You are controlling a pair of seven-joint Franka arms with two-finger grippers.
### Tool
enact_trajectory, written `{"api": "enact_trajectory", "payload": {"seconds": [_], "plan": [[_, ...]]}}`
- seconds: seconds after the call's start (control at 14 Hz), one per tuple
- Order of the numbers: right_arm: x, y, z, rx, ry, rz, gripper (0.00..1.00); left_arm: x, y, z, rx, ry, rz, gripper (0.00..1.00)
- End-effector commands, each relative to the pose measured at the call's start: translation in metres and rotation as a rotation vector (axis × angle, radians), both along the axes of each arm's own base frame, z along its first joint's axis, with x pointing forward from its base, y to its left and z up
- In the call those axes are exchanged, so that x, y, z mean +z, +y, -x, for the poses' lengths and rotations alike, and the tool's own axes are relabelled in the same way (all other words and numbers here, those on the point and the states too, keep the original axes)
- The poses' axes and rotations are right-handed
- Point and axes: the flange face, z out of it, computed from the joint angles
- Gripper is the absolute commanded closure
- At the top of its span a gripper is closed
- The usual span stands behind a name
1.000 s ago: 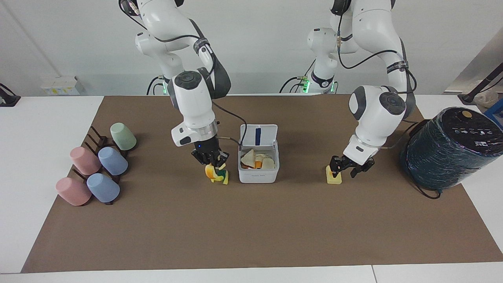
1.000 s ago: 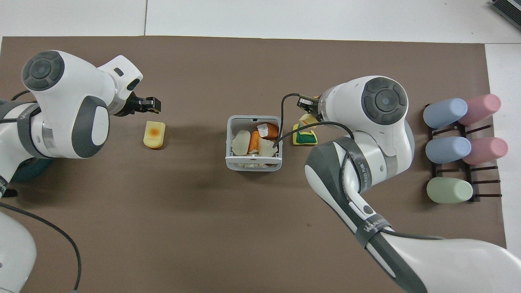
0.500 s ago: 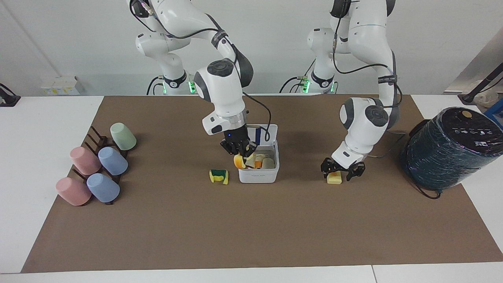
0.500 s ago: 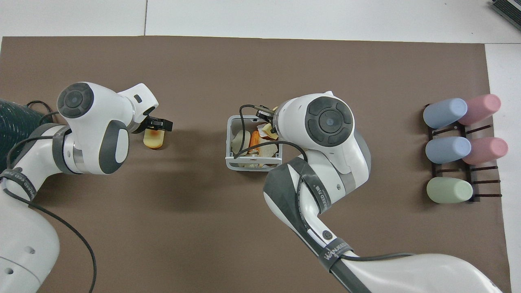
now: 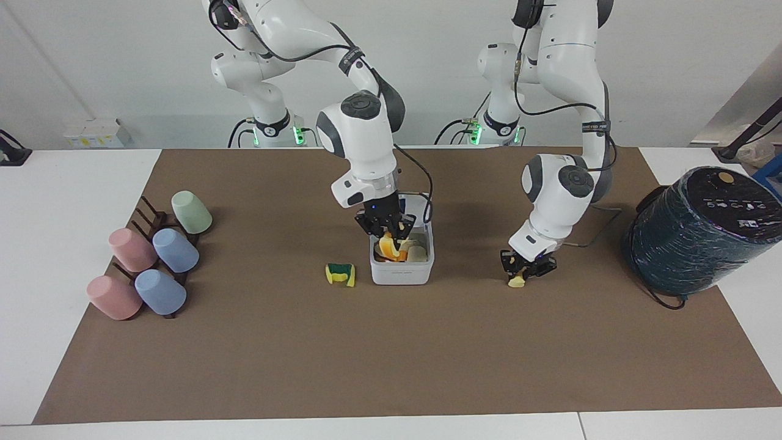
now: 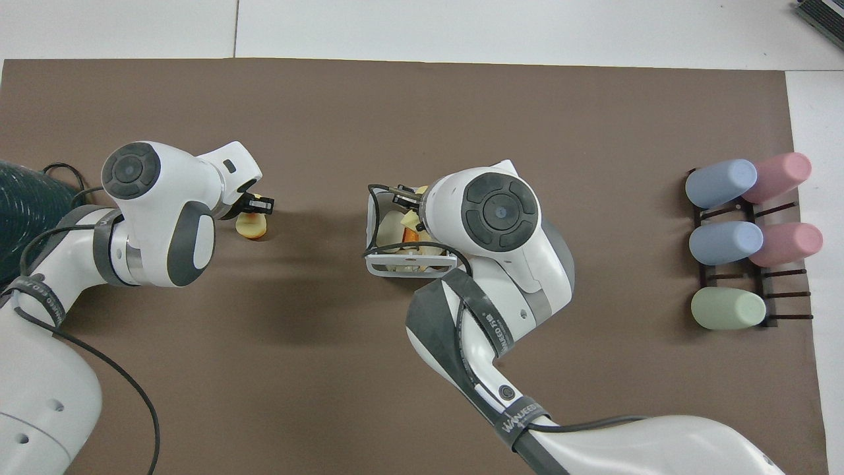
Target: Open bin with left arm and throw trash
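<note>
The white bin (image 5: 401,274) stands open at mid-table with several scraps in it; its lid is partly hidden by my right arm. My right gripper (image 5: 387,237) is low over the bin's opening, letting go of a yellow sponge piece with an orange patch (image 5: 390,248). The curled green-backed sponge (image 5: 341,273) lies on the mat beside the bin, toward the right arm's end. My left gripper (image 5: 526,270) is down at the mat, shut on another yellow sponge piece (image 5: 517,281), which also shows in the overhead view (image 6: 252,226). In the overhead view my right arm covers part of the bin (image 6: 409,267).
A rack of pastel cups (image 5: 153,263) lies at the right arm's end of the brown mat. A big dark teal wrapped cylinder (image 5: 702,232) stands at the left arm's end, with a cable trailing from it.
My right gripper carried the orange-patched piece from beside the green-backed sponge to over the bin, then began letting go of it. My left gripper came down and shut on the other yellow piece.
</note>
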Motion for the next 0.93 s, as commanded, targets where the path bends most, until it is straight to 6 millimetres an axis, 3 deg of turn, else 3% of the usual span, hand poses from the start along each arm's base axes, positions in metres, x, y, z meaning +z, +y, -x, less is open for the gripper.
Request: {"api": "enact_trajectory", "payload": {"seconds": [0.0,0.14,0.29,0.36,0.57,0.86], "plan": [[0.000,0.001,-0.001,-0.016,0.012,0.001,0.00,0.032,-0.007,-0.025,-0.022,0.030,-0.010,1.00],[0.005,0.000,-0.002,-0.017,0.012,0.002,0.00,0.064,-0.011,-0.042,-0.024,0.042,-0.008,1.00],[0.009,-0.015,-0.010,-0.019,-0.002,0.016,0.00,0.090,-0.018,-0.045,-0.019,0.055,-0.007,1.00],[0.012,-0.028,-0.017,-0.006,-0.011,0.023,0.00,0.105,-0.032,-0.042,0.005,0.073,-0.004,1.00],[0.012,-0.082,-0.039,0.062,-0.024,0.063,0.00,0.131,-0.093,-0.023,0.104,0.122,-0.005,1.00],[-0.016,-0.140,-0.042,0.055,-0.005,0.087,0.00,0.136,-0.183,0.014,0.205,0.124,0.008,1.00]]}}
